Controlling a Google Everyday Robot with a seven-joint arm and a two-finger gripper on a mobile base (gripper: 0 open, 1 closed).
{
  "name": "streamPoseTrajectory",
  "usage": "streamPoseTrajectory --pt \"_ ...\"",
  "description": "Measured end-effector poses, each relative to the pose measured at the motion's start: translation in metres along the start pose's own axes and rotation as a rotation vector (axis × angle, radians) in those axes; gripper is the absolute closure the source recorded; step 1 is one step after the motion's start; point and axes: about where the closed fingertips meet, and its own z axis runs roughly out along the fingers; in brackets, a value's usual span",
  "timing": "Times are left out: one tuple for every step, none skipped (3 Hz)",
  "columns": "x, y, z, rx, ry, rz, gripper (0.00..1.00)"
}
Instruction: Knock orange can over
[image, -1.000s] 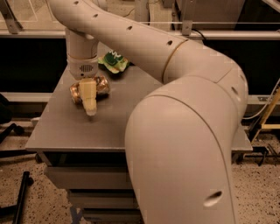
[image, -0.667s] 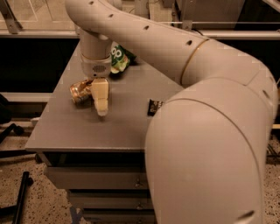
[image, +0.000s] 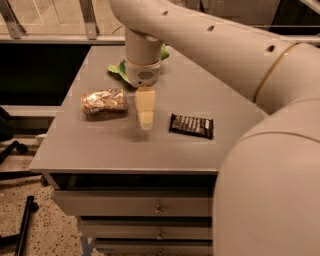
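Grey bench (image: 100, 150) carries the dented orange-tan aluminium can (image: 104, 102) lying on its side just left of the gripper (image: 145, 122), whose cream fingers (image: 145, 100) hang open, holding nothing, the toppling seemingly done.

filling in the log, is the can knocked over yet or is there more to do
Done: the can lies on its side on the table, so the knock looks complete. In hand: nothing; the gripper hangs just above the table between the can and the candy bar, touching neither. Left: probably only pulling the arm away.
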Motion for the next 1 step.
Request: streamPoseTrajectory --pt "0.0055 0.0010 -0.0032 0.007 0.005 0.010 0.00"
